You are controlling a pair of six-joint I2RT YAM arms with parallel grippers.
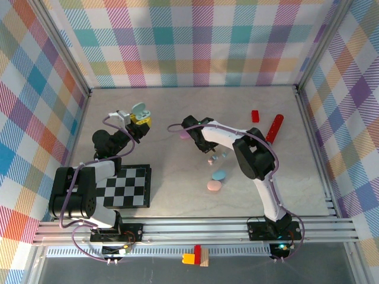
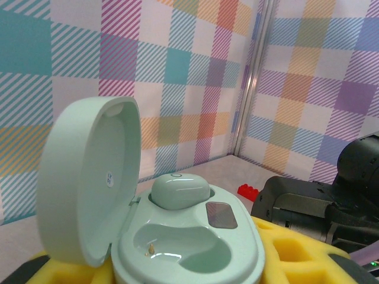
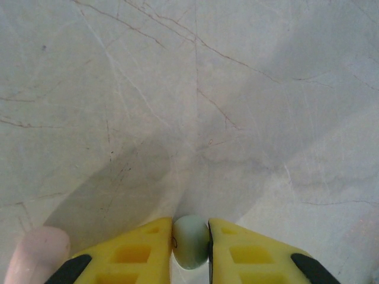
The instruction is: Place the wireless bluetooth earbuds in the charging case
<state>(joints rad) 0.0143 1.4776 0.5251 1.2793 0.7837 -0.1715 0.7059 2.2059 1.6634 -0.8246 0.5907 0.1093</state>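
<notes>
My left gripper [image 1: 140, 120] is shut on the mint charging case [image 2: 195, 236] and holds it off the table, its yellow fingers [image 2: 296, 254] on either side. The case lid [image 2: 89, 183] stands open. One mint earbud [image 2: 179, 190] sits in the far slot, and the near slot [image 2: 177, 245] is bare. My right gripper [image 3: 190, 236] is down at the table surface, its yellow fingers [image 3: 136, 251] shut on a second mint earbud [image 3: 190, 241]. From above, the right gripper [image 1: 197, 139] is at mid-table, right of the raised case [image 1: 139, 109].
A pink case [image 1: 185, 135] lies beside the right gripper. Loose small buds [image 1: 217, 158], a blue case [image 1: 219, 175] and a pink case [image 1: 214, 186] lie nearer. Red blocks [image 1: 255, 116] [image 1: 274, 128] lie at the back right. A checkered mat [image 1: 124, 186] lies front left.
</notes>
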